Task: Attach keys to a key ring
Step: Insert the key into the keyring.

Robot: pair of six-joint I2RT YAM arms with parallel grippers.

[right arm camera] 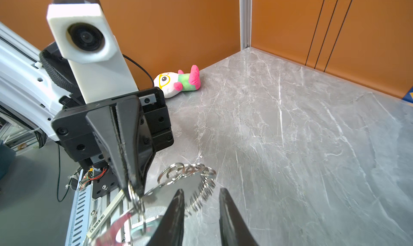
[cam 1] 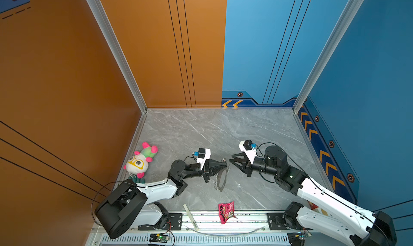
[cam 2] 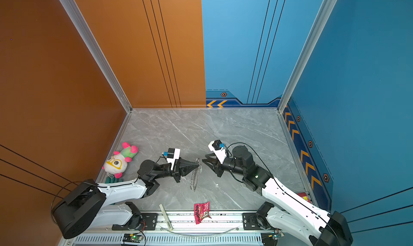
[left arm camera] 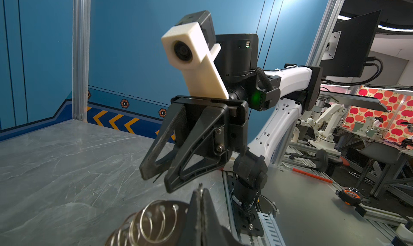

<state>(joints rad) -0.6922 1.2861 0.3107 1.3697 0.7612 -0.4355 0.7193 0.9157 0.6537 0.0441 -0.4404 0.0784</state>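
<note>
The left arm's fingers are clamped on small silver rings at the top of the key ring, which is hung down toward the surface. The right arm's fingers are held apart just beside it.

At the lower centre of both top views, a pink snack packet on the near edge of the worktop carries "HIMALAYA" in dark capitals along its length; the smaller print beside it is too blurred to read. Left of it, a white strip bears a small dark printed code, unreadable. Yellow chevron arrows pointing left mark the dark blue band under the back wall, with a hexagon badge just above
</note>
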